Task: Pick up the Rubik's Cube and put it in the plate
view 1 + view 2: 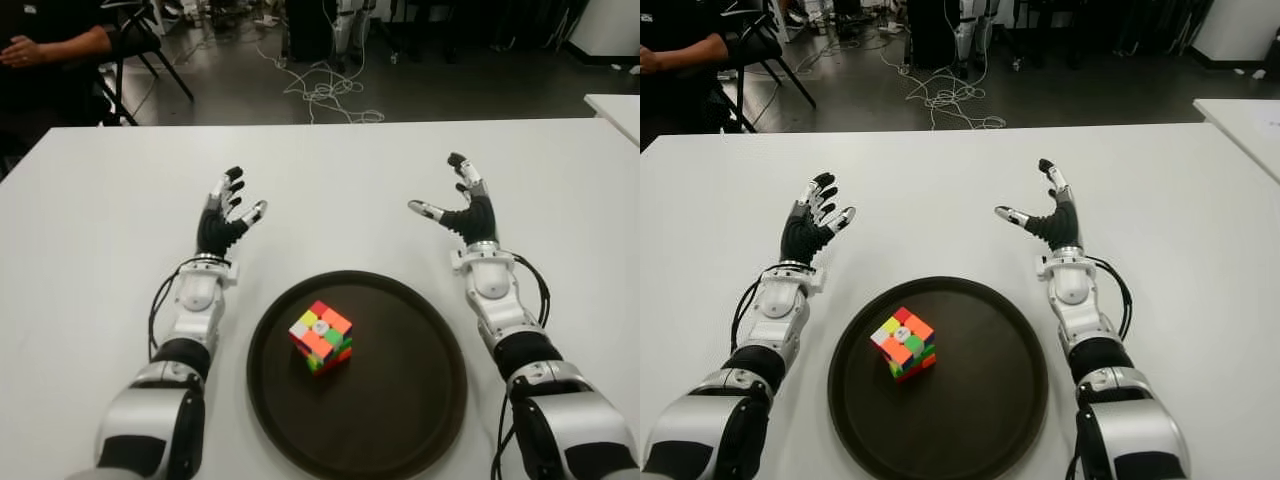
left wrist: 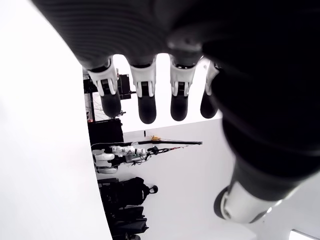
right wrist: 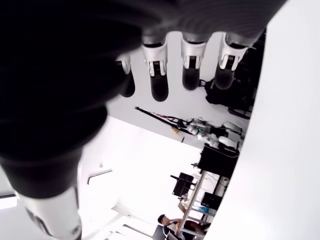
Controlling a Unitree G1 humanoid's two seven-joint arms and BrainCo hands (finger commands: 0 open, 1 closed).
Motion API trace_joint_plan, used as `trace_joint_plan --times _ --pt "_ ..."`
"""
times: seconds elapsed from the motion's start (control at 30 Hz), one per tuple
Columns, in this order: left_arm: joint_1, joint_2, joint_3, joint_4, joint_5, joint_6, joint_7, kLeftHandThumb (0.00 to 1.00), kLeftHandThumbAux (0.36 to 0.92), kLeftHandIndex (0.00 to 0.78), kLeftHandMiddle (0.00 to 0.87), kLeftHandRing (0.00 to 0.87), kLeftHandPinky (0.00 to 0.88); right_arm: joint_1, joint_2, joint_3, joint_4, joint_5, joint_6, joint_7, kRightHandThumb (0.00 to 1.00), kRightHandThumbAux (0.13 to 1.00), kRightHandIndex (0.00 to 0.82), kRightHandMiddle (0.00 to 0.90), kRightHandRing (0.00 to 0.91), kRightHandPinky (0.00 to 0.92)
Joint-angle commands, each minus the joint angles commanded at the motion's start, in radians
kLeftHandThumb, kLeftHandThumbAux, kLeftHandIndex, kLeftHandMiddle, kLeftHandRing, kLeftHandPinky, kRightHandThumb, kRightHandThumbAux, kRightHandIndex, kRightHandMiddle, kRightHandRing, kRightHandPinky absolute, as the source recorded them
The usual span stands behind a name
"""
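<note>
The white table [image 1: 330, 180] is bare on most of its surface, so there is wide free room in front and at both sides. The only things standing in the way are near the robot: the dark round plate [image 1: 420, 400] and the Rubik's Cube [image 1: 321, 337] inside it, a little left of the plate's middle. The left hand [image 1: 228, 212] and the right hand [image 1: 462, 205] are beyond the plate, one at each side, fingers spread and empty. The space between them is open. A person [image 1: 50, 45] sits past the table's far left corner.
</note>
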Motion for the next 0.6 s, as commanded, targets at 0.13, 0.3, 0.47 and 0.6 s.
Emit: trace_joint_plan --times 0.13,0.3,0.47,0.6 --pt "0.0 -0.001 0.0 -0.003 -0.002 0.002 -0.007 0.001 0.758 0.062 0.103 0.068 0.049 -0.007 -0.001 0.0 0.011 -0.008 0.003 -0.011 0.0 0.79 0.097 0.164 0.166 0.158" --pt "0.003 -0.003 0.006 -0.004 -0.011 0.004 -0.018 0.006 0.77 0.058 0.103 0.069 0.047 -0.01 -0.002 0.0 0.019 -0.005 0.001 -0.012 0.0 0.792 0.092 0.159 0.165 0.165" --pt "0.003 -0.003 0.01 -0.001 -0.017 0.001 -0.028 0.012 0.78 0.063 0.106 0.072 0.05 -0.013 0.005 -0.018 0.025 0.028 -0.002 0.015 0.0 0.798 0.095 0.165 0.177 0.19" --pt "0.004 -0.004 0.011 -0.001 -0.02 -0.003 -0.031 0.012 0.786 0.066 0.107 0.077 0.055 -0.018 0.016 -0.052 0.03 0.093 0.002 0.077 0.0 0.807 0.104 0.178 0.19 0.206"
